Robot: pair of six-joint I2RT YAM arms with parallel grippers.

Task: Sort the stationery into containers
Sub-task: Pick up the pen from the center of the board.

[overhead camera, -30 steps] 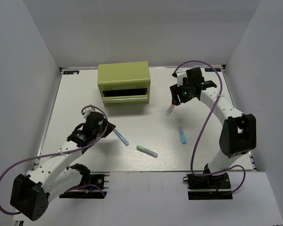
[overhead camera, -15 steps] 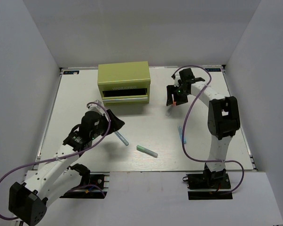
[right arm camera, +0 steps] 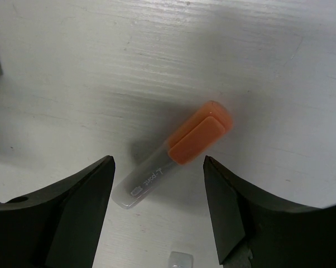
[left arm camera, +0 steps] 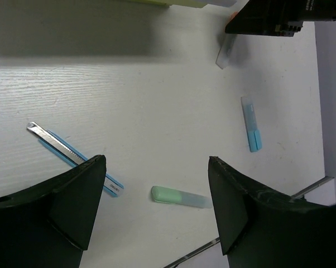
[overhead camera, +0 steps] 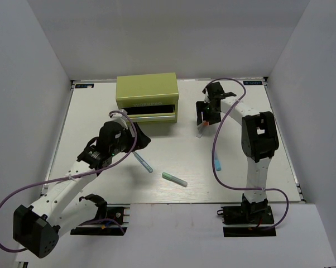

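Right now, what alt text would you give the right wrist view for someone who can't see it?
A clear stick with an orange cap lies slantwise on the white table, cap toward the upper right. The right pincer hovers over it, open and straddling it.

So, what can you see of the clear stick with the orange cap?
The stick is a slim tube with a clear, plastic-looking body and an orange cap with a flat clip. Tiny print near the clear end is unreadable. It lies flat and diagonal on the white table, right of the cabinet. The right claw is open above it, a finger on each side; neither seems to touch it.
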